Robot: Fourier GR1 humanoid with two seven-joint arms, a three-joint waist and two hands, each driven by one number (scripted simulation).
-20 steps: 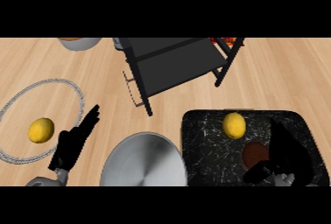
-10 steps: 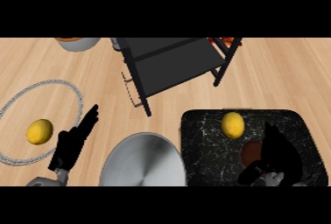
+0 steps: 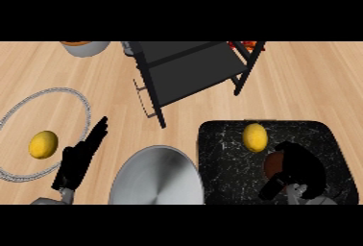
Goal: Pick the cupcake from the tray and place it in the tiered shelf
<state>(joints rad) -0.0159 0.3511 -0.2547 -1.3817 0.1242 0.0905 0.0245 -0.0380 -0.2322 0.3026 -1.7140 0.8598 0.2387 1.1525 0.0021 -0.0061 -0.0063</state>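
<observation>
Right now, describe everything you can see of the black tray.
The tray is a flat, dark slab with rounded corners, black with white marble-like veining. It lies level on the wooden counter at the view's lower right, and its near edge is cut off by the view. A yellow fruit rests near its far edge. The brown cupcake sits further in, largely hidden by the right hand curled round it. The tray's left edge lies close beside a round grey metal dish; whether they touch is unclear.
</observation>
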